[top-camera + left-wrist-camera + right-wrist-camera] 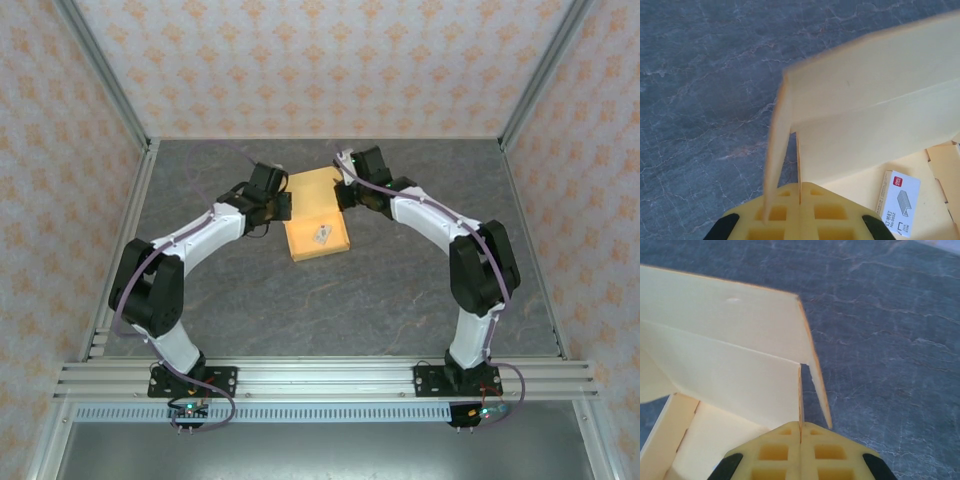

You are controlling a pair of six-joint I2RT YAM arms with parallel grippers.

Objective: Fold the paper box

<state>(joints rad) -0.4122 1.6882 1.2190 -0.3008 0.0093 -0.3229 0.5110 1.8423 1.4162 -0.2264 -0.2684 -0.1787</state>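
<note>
left pincer [800, 200]: your left pincer is pinched tight on a thin upright card edge at the left end of the box [318, 225]. The card rises straight out of the seam between the yellow fingertips.
right pincer [800, 437]: pinched tight the same way on the matching card edge at the box's right end, so you grip it from both sides at once.
why two grips: my reading is that thin card twists when lifted from one end. A pinch at each end lets the long panel between them stand evenly.
wall [730, 310]: the long panel spanning from one pincer to the other. It is raised and leaning, with a lengthwise crease splitting it into two bands.
end flap [777, 145]: a narrow flap at the wall's left end, just beside the fingertips, seen nearly edge-on and blurred. A similar one hangs at the right end.
box position: light orange-tan card, partly folded, with its base flat on the table [300, 310]. It sits between your two arms, toward the far half.
staple pack [899, 202]: a small white pack lying on the box base. It may be there as contents or as a weight; I cannot tell which.
stage: judged early to middle, with one wall going up and the box's other edges already folded up into low rims.
risk: pulling the ends apart could tear the card or drag the base.
</note>
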